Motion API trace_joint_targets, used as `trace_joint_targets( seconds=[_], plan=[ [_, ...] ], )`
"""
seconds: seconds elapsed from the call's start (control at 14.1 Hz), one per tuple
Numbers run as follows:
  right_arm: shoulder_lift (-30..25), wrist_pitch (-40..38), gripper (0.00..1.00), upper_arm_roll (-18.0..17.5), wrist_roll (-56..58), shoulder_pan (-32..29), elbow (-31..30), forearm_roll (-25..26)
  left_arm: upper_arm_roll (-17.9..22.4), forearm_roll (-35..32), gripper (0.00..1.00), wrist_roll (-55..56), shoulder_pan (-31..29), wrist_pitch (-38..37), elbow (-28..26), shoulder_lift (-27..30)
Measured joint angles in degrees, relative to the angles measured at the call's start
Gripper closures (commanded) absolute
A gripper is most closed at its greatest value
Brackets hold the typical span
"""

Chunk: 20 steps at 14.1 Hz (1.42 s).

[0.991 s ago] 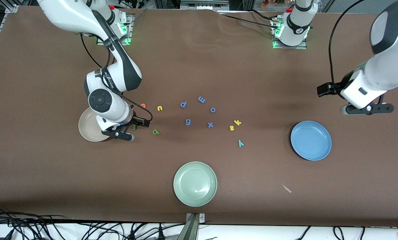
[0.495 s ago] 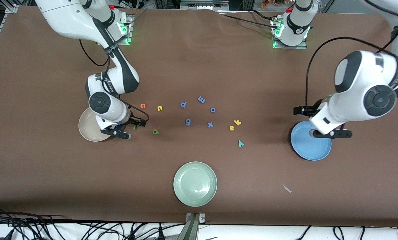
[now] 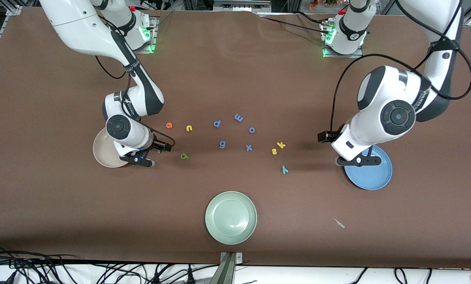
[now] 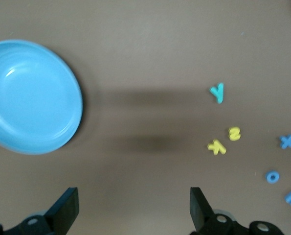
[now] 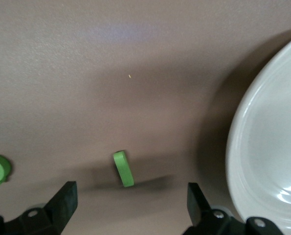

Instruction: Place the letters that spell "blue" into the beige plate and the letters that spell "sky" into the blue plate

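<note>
I am looking down on a table [image 3: 235,79] covered edge to edge in matte brown sheeting, lightly wrinkled toward the robots' bases. Cables trail along the table edge nearest the front camera.

Three round, shallow, smooth plates with raised rims sit on the cover. The beige plate [image 3: 103,152] lies toward the right arm's end, the blue plate [image 3: 371,173] toward the left arm's end, and a pale green plate [image 3: 230,217] between them, nearest the front camera. All three hold nothing.

The small, flat foam letters lie scattered between the beige and blue plates. The orange e [image 3: 169,125] and yellow u [image 3: 189,128] sit side by side; the dark green b [image 3: 184,156] lies nearer the front camera. The dark green l [image 5: 123,168], a short straight bar, rests on the cover just beside the beige plate. The yellow s [image 3: 274,151] and yellow k [image 3: 281,145] nearly touch, with the teal y [image 3: 285,170] near them, closer to the camera. Five blue letters [image 3: 235,132] lie in the middle.

The right gripper [image 3: 140,157] is low at the beige plate's rim, fingers spread wide with the l between them, gripping nothing. The left gripper [image 3: 358,161] is over the blue plate's rim, fingers spread wide and empty.
</note>
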State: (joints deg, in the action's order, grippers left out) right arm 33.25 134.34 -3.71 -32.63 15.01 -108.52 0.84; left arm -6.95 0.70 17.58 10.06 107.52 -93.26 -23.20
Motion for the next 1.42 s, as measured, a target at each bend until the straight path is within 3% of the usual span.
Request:
trace_joint_targets(
  seconds=[0.28, 0.5, 0.64, 0.92, 1.27, 1.42],
  plan=[
    [0.3, 0.1, 0.52, 0.0, 0.4, 0.0, 0.0, 0.0, -0.1, 0.0, 0.0, 0.6, 3.4, 14.3, -6.9, -1.3],
    [0.3, 0.1, 0.67, 0.0, 0.4, 0.0, 0.0, 0.0, -0.1, 0.0, 0.0, 0.9, 4.5, 23.1, -11.5, -2.3],
    [0.4, 0.1, 0.72, 0.0, 0.5, 0.0, 0.0, 0.0, -0.2, 0.0, 0.0, 0.9, 5.2, 27.3, -14.3, -2.9],
    [0.7, 0.4, 0.74, 0.0, 0.5, 0.0, 0.0, 0.0, -0.2, 0.0, 0.0, 0.8, 7.9, 35.6, -18.7, -5.3],
    [0.8, 0.8, 0.96, -0.1, 0.6, 0.1, 0.0, 0.0, -0.3, 0.0, 0.0, 0.7, 11.1, 39.3, -19.2, -9.2],
    [0.8, 0.9, 0.99, -0.2, 0.7, 0.1, 0.1, 0.0, -0.3, -0.5, 0.0, 0.4, 11.8, 39.3, -19.3, -9.6]
  ],
)
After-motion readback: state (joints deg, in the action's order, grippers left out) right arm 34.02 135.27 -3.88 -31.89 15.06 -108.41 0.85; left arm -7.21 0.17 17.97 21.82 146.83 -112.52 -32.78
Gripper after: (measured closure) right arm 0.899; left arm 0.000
